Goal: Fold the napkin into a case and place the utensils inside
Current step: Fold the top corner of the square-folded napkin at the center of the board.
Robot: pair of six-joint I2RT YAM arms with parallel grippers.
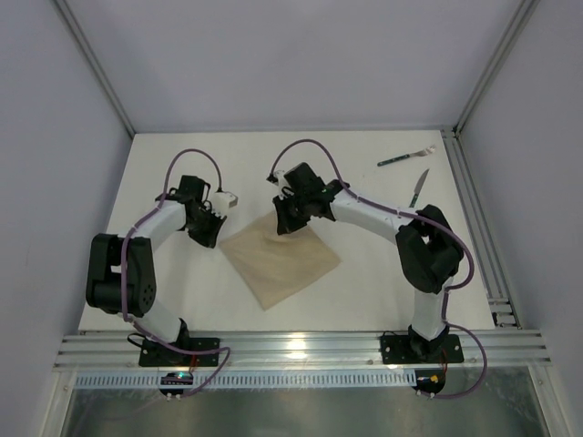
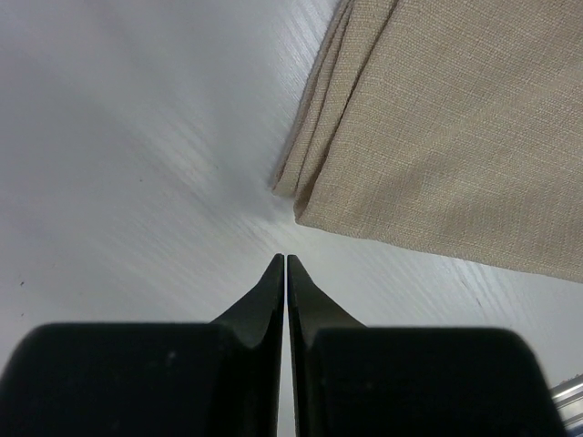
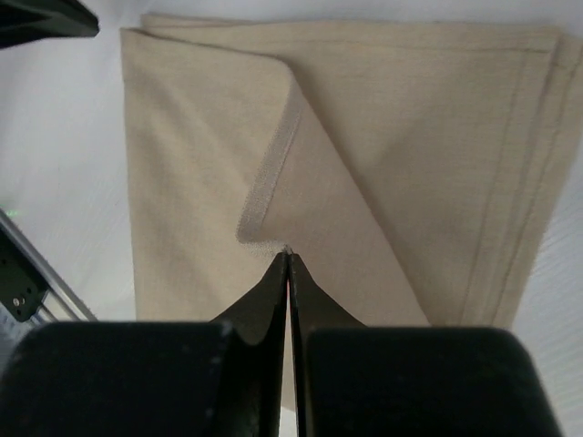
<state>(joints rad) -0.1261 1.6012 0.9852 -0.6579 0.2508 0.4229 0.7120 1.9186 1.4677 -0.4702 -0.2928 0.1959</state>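
The beige-tan napkin [image 1: 282, 259] lies folded into a smaller square in the middle of the table. My right gripper [image 1: 284, 224] is at its far corner and is shut on the corner of the top layer, which curls up at the tips in the right wrist view [image 3: 288, 255]; the rest of the napkin [image 3: 410, 137] stays flat. My left gripper [image 1: 209, 238] is shut and empty, just off the napkin's left corner; its tips [image 2: 286, 259] point at the stacked cloth edges [image 2: 437, 137] without touching. The fork [image 1: 405, 157] and knife [image 1: 418, 188], both green-handled, lie at the far right.
An aluminium rail [image 1: 475, 228] runs along the table's right edge, close to the knife. Another rail [image 1: 291, 346] runs along the near edge between the arm bases. Grey walls enclose the table on the left, back and right.
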